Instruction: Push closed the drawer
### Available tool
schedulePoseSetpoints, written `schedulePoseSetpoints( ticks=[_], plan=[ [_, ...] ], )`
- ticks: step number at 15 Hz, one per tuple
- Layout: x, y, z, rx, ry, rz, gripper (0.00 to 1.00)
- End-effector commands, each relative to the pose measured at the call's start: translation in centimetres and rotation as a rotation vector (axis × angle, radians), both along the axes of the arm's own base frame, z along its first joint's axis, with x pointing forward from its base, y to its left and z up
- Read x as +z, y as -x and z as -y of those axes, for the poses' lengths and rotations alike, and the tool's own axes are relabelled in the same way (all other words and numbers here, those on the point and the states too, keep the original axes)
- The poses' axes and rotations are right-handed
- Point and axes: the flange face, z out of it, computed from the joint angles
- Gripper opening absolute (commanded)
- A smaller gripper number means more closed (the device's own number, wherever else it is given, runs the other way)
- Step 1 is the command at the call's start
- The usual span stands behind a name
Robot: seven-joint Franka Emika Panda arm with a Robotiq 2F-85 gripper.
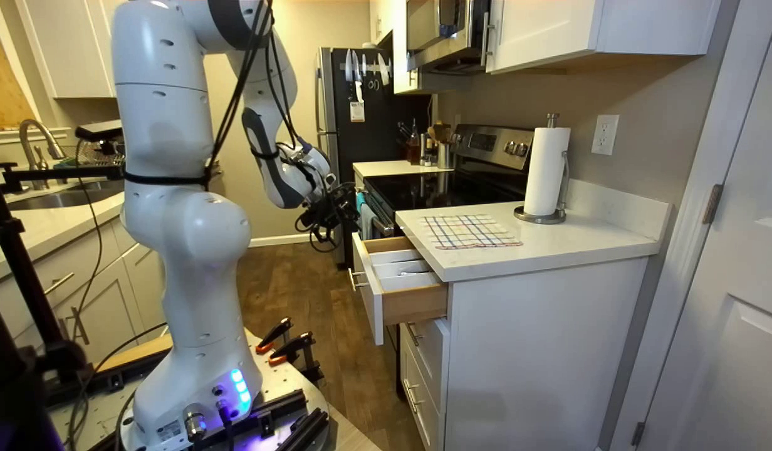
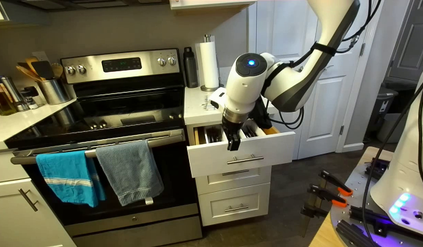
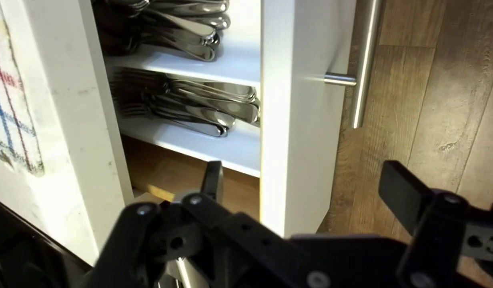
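Observation:
The white top drawer is pulled out below the counter, its front panel standing away from the cabinet. The panel shows in an exterior view and in the wrist view. Its metal bar handle is on the outer face and also shows in the wrist view. My gripper is open and empty at the panel's top edge. One finger is on the drawer's inside, the other outside, with gaps on both sides in the wrist view. The gripper points down near the stove-side half. Contact cannot be told.
Cutlery lies in a white divider inside the drawer. The countertop edge overhangs it, with a checked cloth and a paper towel roll on top. The stove with hanging towels stands beside it.

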Motion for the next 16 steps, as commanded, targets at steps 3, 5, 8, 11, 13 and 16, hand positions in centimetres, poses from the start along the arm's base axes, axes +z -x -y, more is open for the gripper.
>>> schedulePoseSetpoints(
  ticks=[3, 5, 8, 11, 13, 16],
  plan=[
    [-3.2, -2.2, -0.1, 0.034, -0.028, 0.009, 1.0],
    [-3.8, -2.6, 0.1, 0.044, -0.021, 0.018, 1.0],
    [-3.9, -3.2, 0.4, 0.063, 0.009, 0.059, 1.0],
    [-3.4, -3.8, 0.5, 0.09, 0.051, 0.124, 1.0],
    [-3.0, -4.1, 0.6, 0.112, 0.085, 0.169, 1.0],
    [-2.9, -4.2, 0.8, 0.136, 0.144, 0.22, 1.0]
  ],
)
